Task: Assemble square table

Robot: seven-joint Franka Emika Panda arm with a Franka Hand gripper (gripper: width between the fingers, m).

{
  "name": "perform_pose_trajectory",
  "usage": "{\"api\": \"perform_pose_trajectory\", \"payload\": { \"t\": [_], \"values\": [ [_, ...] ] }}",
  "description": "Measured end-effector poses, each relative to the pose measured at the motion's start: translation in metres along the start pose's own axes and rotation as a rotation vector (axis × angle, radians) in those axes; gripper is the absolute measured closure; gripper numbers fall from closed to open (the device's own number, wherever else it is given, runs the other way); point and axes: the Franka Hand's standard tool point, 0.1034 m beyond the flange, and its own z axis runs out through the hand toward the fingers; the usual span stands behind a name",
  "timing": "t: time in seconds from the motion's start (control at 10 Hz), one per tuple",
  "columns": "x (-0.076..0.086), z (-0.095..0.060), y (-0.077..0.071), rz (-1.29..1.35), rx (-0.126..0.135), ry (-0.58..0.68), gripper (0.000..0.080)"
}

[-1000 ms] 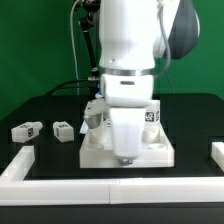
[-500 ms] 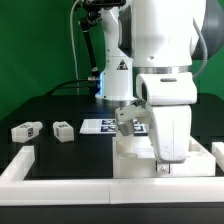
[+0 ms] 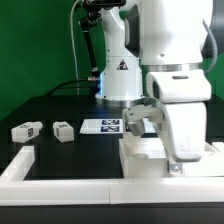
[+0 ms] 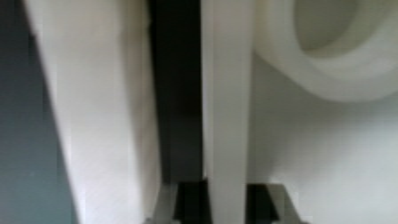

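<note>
Wrist view shows the two-finger gripper (image 4: 222, 205) closed tight on a thin upright wall of the white plastic square tabletop slab (image 4: 222, 100), with a round corner socket (image 4: 329, 55) just beside the grip. Exterior view has the gripper (image 3: 176, 166) pointing down at the slab's edge on the exterior view's right, near the long white border rail (image 3: 70, 188). A short white tagged block leg (image 3: 25, 130) and a second leg (image 3: 64, 130) lie close together on the exterior view's left, with the marker board (image 3: 103, 126) behind

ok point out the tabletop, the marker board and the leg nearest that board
tabletop (image 3: 137, 151): exterior view, bare top face
marker board (image 3: 101, 126): exterior view, printed tags
leg nearest the board (image 3: 64, 130): exterior view, front face
</note>
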Motion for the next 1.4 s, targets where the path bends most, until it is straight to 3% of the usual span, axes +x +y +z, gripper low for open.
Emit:
{"api": "perform_pose_trajectory", "payload": {
  "t": [0.1,0.2,0.5,0.7,0.8,0.9,1.0,1.1,1.4],
  "values": [
    [0.007,0.003,0.008,0.014,-0.004,0.002,0.0745],
    [0.007,0.003,0.008,0.031,0.016,-0.015,0.0745],
    [0.006,0.003,0.008,0.051,0.02,-0.031,0.0745],
    [0.007,0.002,-0.001,0.05,0.054,-0.036,0.0496],
    [0.007,0.002,-0.006,0.049,0.074,-0.039,0.0496],
    [0.007,0.001,-0.007,0.048,0.082,-0.04,0.0359],
    [0.007,0.001,-0.007,0.049,0.081,-0.04,0.0359],
    [0.007,0.001,-0.007,0.049,0.081,-0.04,0.0196],
    [0.006,0.001,-0.007,0.05,0.081,-0.04,0.0154]
  ]
}}
